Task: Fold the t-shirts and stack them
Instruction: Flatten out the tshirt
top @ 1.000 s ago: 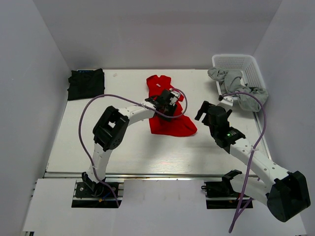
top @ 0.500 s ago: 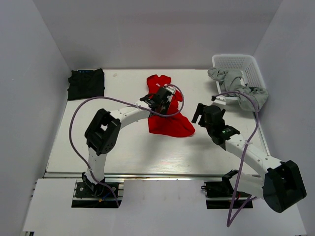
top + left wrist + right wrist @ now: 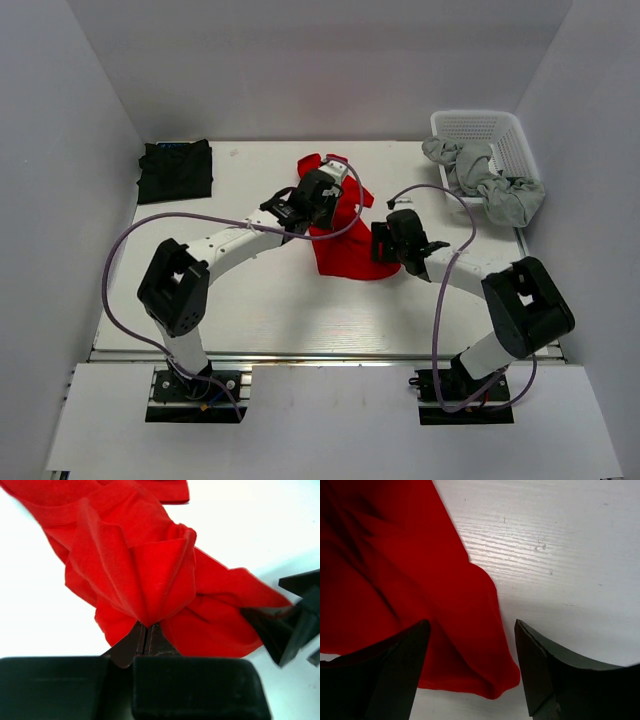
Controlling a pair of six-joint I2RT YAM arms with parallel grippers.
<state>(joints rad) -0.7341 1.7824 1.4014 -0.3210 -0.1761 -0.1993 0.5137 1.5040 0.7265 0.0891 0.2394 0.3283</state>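
Note:
The red t-shirt (image 3: 345, 245) lies crumpled at mid-table. My left gripper (image 3: 330, 200) is shut on a bunched fold of the red t-shirt (image 3: 140, 565), and the cloth fans out from its tips (image 3: 146, 630). My right gripper (image 3: 376, 244) is open at the shirt's right edge. Its two fingers (image 3: 400, 660) stand on either side of a corner of the red cloth (image 3: 395, 570) without pinching it. The black t-shirt (image 3: 175, 170) lies folded at the back left, away from both grippers.
A white lattice basket (image 3: 500, 128) stands at the back right with grey cloth (image 3: 490, 190) spilling over its front rim. White walls close in the table (image 3: 250, 300) on three sides. The right gripper's fingers (image 3: 287, 630) show at the right of the left wrist view.
My left gripper has shut on the red shirt and drawn part of it up. The right gripper has swung left to the shirt's right edge, its jaws narrowing slightly.

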